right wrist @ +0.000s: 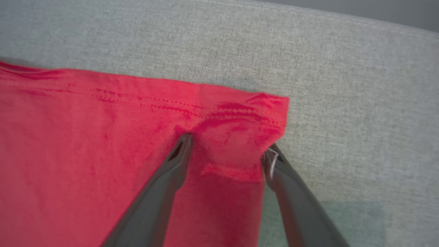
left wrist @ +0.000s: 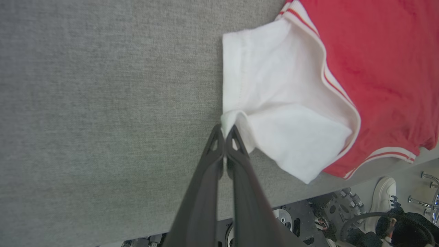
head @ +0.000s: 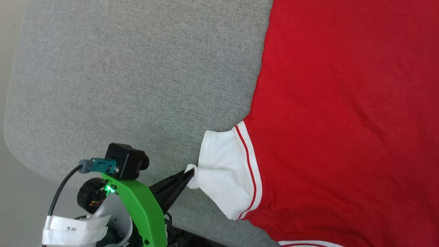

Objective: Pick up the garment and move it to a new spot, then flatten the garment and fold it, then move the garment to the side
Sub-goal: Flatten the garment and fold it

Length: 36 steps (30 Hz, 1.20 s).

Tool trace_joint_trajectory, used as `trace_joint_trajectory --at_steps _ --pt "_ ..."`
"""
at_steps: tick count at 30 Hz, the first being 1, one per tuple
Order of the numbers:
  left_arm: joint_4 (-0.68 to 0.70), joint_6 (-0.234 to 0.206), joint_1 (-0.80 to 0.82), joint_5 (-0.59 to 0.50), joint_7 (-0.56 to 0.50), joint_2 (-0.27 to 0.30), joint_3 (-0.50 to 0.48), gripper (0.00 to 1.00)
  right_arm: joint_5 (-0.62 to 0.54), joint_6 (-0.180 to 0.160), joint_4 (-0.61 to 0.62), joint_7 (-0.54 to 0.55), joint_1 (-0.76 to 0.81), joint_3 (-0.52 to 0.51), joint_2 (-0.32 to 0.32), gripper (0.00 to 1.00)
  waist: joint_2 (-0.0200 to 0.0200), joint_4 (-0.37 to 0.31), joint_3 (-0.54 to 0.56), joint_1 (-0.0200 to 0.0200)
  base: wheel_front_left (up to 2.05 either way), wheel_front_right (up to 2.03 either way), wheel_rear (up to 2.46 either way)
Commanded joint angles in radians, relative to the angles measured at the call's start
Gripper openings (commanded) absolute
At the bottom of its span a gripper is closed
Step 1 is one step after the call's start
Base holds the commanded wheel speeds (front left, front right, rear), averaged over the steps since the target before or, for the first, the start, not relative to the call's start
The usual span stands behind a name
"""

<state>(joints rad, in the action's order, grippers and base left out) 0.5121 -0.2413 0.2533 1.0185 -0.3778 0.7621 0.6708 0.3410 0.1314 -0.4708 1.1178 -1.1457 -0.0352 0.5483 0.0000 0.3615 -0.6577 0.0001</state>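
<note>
left gripper (left wrist: 224, 133) outstretched, pinching garment (left wrist: 377, 68) (sleeve corner)

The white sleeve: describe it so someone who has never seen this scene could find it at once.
On the grey fabric surface lies a red garment. From its edge a short sleeve juts onto the grey, its corner pinched in the left pincer. Unlike the red body, it is white, with a thin red stripe at its seam.

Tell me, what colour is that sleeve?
White sleeve, red-striped trim; clearest in the left wrist view.
</note>
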Motion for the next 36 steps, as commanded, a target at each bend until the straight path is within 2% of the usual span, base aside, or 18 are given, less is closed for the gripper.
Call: trace_joint_trajectory --at_steps 1,2,3,9,16,24,31,33,36 --pt "-0.004 0.006 0.019 -0.013 0.007 -0.007 -0.001 0.0 0.008 -0.001 -0.028 0.017 0.026 0.016 -0.013 0.41 0.0 0.0 0.0 -0.0001 0.0 0.0 0.0" --pt "-0.005 0.006 0.02 -0.014 0.007 -0.008 0.0 0.0 0.011 -0.001 -0.029 0.019 0.027 0.018 -0.01 0.1 0.0 0.001 0.0 -0.0001 0.0 0.0 0.0" --pt "-0.006 0.007 0.021 -0.014 0.008 -0.008 0.0 0.0 0.013 -0.001 -0.029 0.02 0.028 0.019 -0.008 0.0 0.0 0.001 0.0 -0.0001 0.0 0.0 0.0" --pt "-0.013 0.004 0.025 -0.022 0.008 -0.009 0.003 0.0 0.017 -0.001 -0.033 0.013 0.041 0.016 0.0 0.0 0.0 0.0 0.006 -0.0001 0.0 0.0 0.0" --pt "-0.022 0.0 0.025 -0.022 0.006 -0.007 0.002 0.0 0.026 -0.001 -0.048 -0.022 0.094 0.01 -0.007 0.0 0.0 -0.03 0.064 -0.0001 0.0 0.0 0.0" --pt "-0.049 -0.012 0.018 0.005 -0.009 0.011 -0.017 0.0 0.051 -0.001 -0.07 -0.07 0.207 0.011 -0.021 0.0 0.0 -0.11 0.178 -0.0001 0.0 0.0 0.0" --pt "-0.084 -0.017 -0.019 0.058 -0.017 0.033 -0.04 0.0 0.092 -0.001 -0.067 -0.169 0.359 -0.018 -0.068 0.0 0.0 -0.195 0.307 -0.0001 0.0 0.0 0.0" --pt "-0.1 -0.021 -0.028 0.053 -0.019 0.05 -0.041 0.0 0.108 -0.001 -0.056 -0.182 0.408 -0.018 -0.072 0.0 0.0 -0.214 0.336 -0.0001 0.0 0.0 0.0" --pt "-0.109 -0.02 -0.048 0.071 -0.011 0.046 -0.044 0.0 0.127 -0.001 -0.039 -0.206 0.488 -0.038 -0.077 0.0 0.0 -0.243 0.38 -0.0001 0.0 0.0 0.0"
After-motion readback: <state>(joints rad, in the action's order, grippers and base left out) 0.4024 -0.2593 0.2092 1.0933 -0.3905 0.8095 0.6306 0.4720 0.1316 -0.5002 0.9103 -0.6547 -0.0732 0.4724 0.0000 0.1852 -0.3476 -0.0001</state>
